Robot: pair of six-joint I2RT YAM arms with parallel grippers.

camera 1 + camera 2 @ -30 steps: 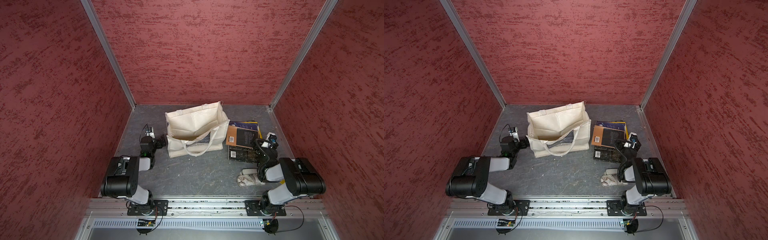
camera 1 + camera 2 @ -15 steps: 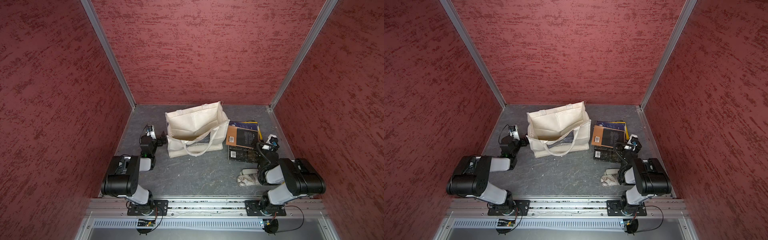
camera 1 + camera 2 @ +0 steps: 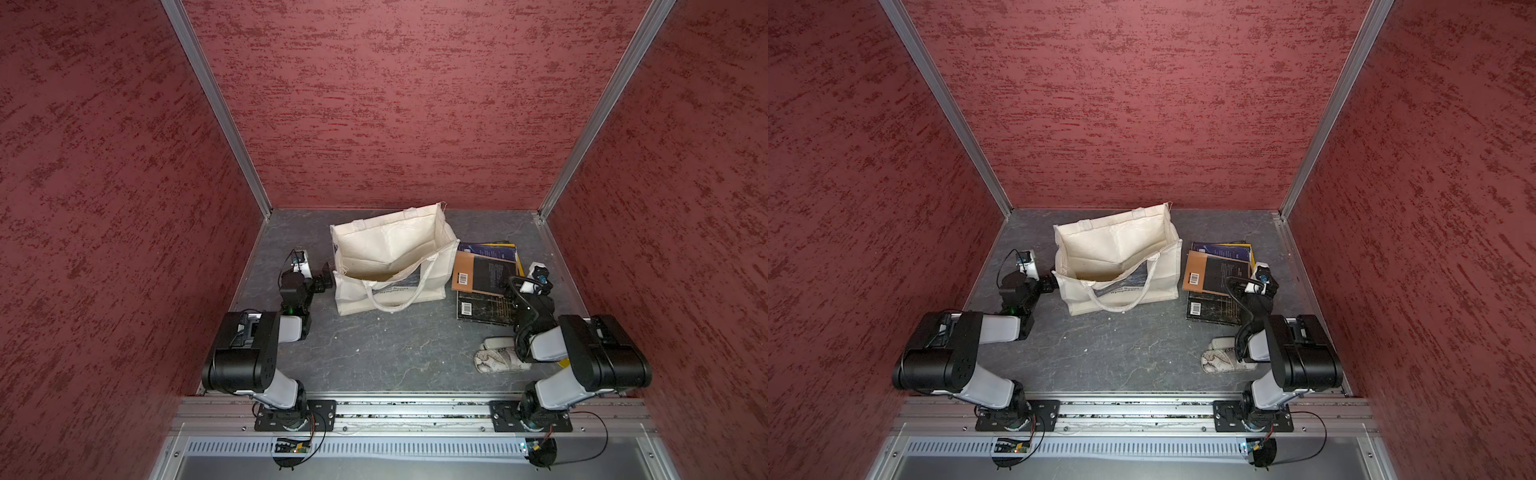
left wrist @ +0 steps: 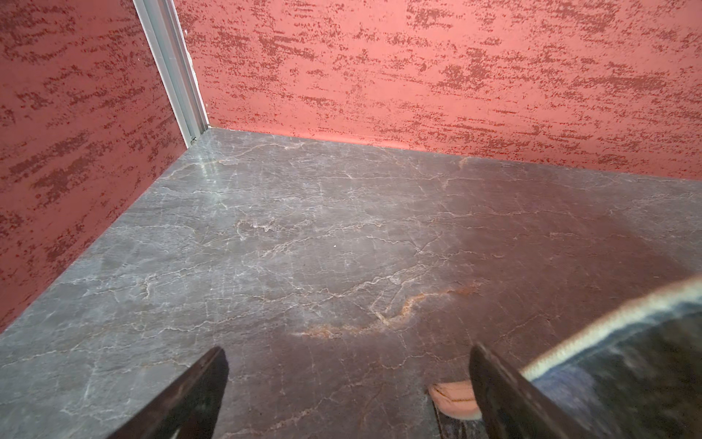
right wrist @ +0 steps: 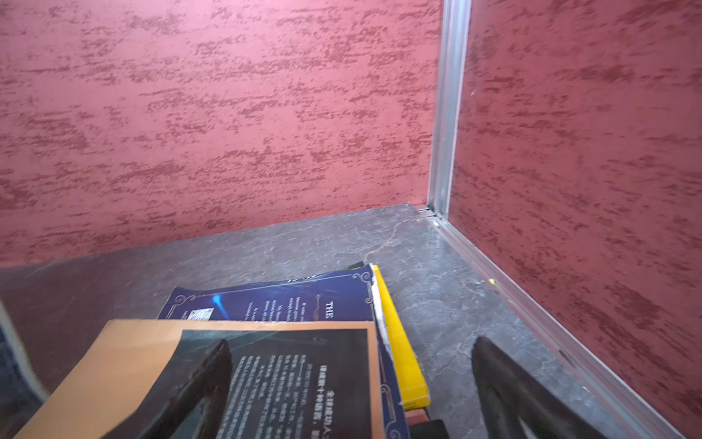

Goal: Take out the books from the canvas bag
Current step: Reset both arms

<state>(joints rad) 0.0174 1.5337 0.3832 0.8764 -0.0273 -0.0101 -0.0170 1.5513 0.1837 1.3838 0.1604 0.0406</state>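
Both top views: books (image 3: pixel 486 276) stacked on bench (image 3: pixel 374 353) beside canvas bag (image 3: pixel 390 245), apparently emptied. Left fingers (image 4: pixel 190 391), right fingers (image 5: pixel 509 391): spread wide, holding nothing. Next I'd check the bag's interior.

Compared with half a second ago, the right arm's black claw (image 5: pixel 351 344), jaws spread wide, lies a little farther from the silver front rail (image 3: pixel 415 409), out over the right edge of the stack of thin paperback books (image 3: pixel 484 272) on the dark grey marbled counter (image 3: pixel 395 345). Its white wrist camera (image 3: pixel 538 273) is almost back at its place of a second ago, only a touch nearer the cream canvas tote bag (image 3: pixel 395 249). The shift is slight in both top views.
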